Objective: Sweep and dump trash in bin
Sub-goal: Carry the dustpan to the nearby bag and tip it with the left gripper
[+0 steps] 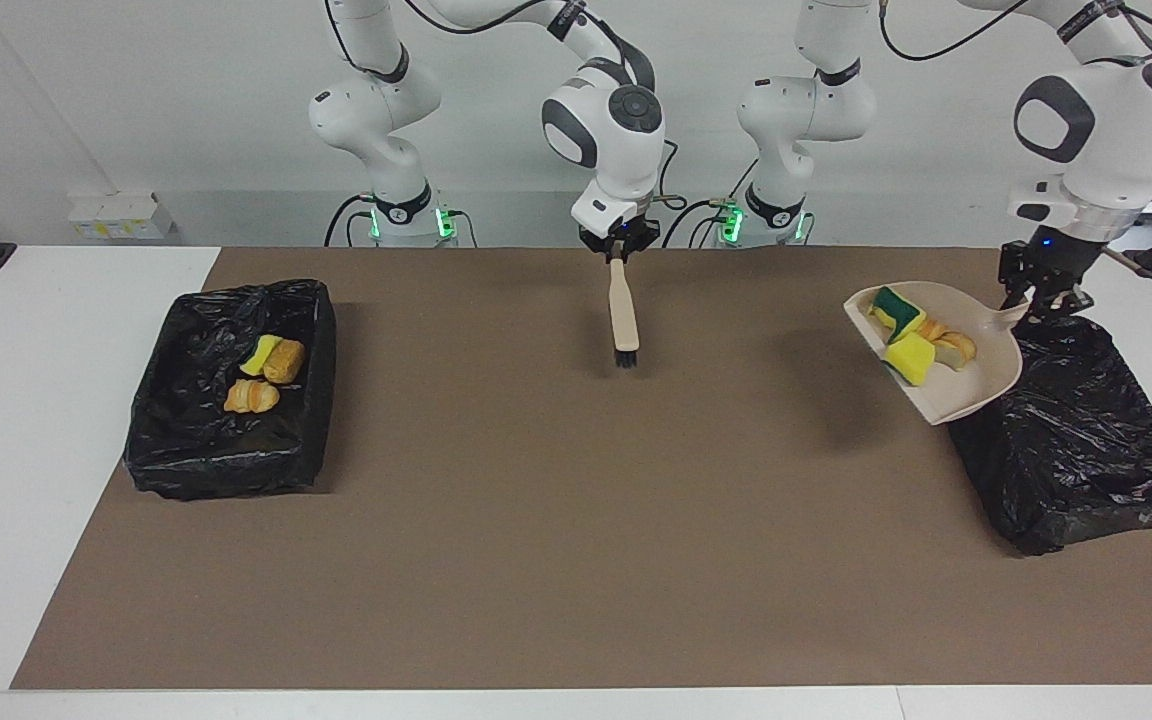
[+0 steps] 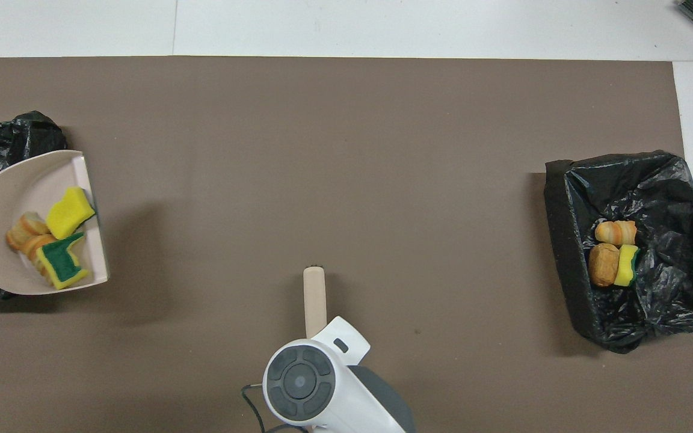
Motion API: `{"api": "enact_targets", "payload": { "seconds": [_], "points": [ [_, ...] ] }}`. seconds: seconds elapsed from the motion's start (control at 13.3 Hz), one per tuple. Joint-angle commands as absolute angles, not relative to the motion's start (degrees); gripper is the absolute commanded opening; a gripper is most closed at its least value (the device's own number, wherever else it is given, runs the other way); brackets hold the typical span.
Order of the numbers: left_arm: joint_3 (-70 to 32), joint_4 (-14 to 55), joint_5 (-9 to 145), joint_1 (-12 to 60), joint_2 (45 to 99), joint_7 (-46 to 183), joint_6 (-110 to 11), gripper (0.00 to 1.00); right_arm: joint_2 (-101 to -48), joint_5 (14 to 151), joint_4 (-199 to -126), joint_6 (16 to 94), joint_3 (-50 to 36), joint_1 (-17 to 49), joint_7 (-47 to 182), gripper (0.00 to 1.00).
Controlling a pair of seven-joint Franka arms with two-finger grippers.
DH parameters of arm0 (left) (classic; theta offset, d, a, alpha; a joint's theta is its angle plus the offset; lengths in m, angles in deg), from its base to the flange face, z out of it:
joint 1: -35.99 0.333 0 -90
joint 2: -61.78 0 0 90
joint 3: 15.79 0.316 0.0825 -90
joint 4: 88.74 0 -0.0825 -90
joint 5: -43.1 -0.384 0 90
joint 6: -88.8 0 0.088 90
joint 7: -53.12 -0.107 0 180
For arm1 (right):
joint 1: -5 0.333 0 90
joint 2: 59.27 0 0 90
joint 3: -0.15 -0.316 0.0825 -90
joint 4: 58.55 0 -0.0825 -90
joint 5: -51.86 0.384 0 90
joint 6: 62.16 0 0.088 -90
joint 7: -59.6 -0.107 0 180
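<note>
My left gripper is shut on the handle of the beige dustpan, holding it in the air over the edge of the black-bagged bin at the left arm's end. In the dustpan lies trash: a yellow sponge, a green-backed sponge and bread lumps. My right gripper is shut on the beige brush, which hangs bristles down over the mat close to the robots. The overhead view shows the brush but not the fingers.
A second black-lined bin stands at the right arm's end with three trash pieces in it, a yellow sponge and two bread lumps. A brown mat covers the table.
</note>
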State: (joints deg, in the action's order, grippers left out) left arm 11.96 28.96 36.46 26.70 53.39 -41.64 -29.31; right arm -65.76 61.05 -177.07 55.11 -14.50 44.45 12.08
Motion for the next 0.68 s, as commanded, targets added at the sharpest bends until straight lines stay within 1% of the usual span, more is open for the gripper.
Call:
{"api": "enact_targets", "payload": {
  "seconds": [0.0, 0.08, 0.23, 0.3, 0.38, 0.45, 0.6],
  "points": [
    [19.70, 18.25, 36.59, 26.58, 61.49, -51.52, -28.97, 0.00, -67.96, 60.29, -176.85, 56.84, -14.35, 46.64, 10.74, 0.00],
    [20.16, 16.57, 35.46, 27.54, 63.78, -53.56, -30.97, 0.00, -67.97, 60.29, -177.64, 58.06, -14.44, 46.66, 10.82, 0.00],
    [20.16, 16.28, 32.21, 28.95, 66.78, -54.20, -37.99, 0.00, -68.05, 60.38, -177.99, 58.77, -14.44, 46.66, 11.08, 0.00],
    [20.25, 16.20, 29.59, 28.96, 68.45, -53.68, -40.03, 0.00, -68.05, 60.29, -178.00, 58.78, -14.35, 46.57, 11.35, 0.28],
    [20.34, 16.20, 26.08, 28.87, 69.68, -53.41, -42.57, 0.00, -68.05, 60.29, -177.82, 58.34, -14.35, 46.57, 11.26, 0.48],
    [20.34, 16.28, 23.44, 28.95, 70.91, -52.97, -45.55, 0.00, -68.05, 59.68, -176.86, 56.68, -14.27, 46.48, 11.26, 0.99],
    [20.34, 16.55, 21.57, 29.13, 71.89, -52.36, -46.90, 0.00, -67.97, 59.59, -173.44, 53.26, -14.00, 45.35, 11.35, 1.00]
  ]
}}
